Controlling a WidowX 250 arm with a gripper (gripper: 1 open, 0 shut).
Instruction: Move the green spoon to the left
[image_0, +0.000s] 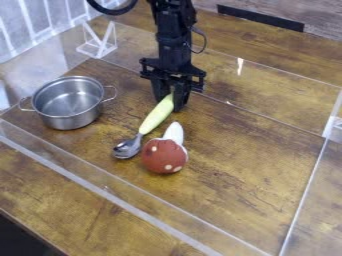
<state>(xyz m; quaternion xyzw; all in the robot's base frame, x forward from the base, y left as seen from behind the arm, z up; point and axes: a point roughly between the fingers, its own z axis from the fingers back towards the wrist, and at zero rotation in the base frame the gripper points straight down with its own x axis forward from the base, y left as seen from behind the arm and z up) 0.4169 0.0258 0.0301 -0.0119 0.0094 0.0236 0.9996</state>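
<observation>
The green spoon (152, 122) lies slanted on the wooden table, its silver bowl (128, 147) toward the lower left and its pale yellow-green handle running up to the right. My black gripper (178, 97) points straight down at the handle's upper end, and its fingers look shut on the handle tip. The tip itself is hidden behind the fingers.
A red-and-white mushroom toy (166, 153) sits right beside the spoon's bowl. A steel pot (70, 102) stands to the left. Clear acrylic walls (94, 170) ring the work area, with a small clear stand (96, 40) at the back left.
</observation>
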